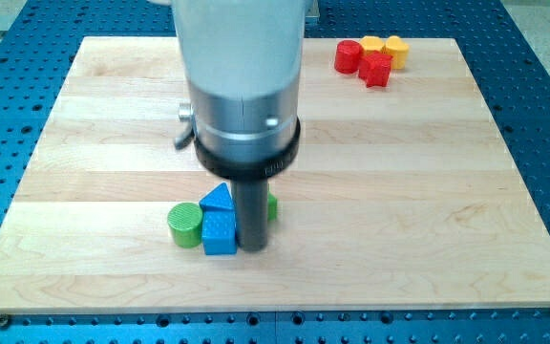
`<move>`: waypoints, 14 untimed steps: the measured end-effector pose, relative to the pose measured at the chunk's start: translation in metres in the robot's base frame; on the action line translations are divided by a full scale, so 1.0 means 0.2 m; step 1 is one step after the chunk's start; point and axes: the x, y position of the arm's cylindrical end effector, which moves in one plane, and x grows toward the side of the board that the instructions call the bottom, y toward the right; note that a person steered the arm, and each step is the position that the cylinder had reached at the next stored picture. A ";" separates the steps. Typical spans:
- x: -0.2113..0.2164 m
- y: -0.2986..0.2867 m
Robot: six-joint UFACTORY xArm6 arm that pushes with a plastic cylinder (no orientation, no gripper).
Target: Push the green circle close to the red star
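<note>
Our tip (253, 247) rests on the table (428, 210) near the bottom edge, just right of two blue blocks (219, 223); we have no hand, only the rod. The green circle (185, 225) sits left of those blue blocks, touching them, and another green block (271, 207) peeks out behind the rod. The red star (377, 69) lies far off near the top right corner, beside a red cylinder (349, 56) and two yellow blocks (385, 48). We judge the push barely begun: the circle must cross almost the whole table, and our tip stands on its wrong side.
</note>
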 end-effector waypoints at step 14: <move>-0.85 0.78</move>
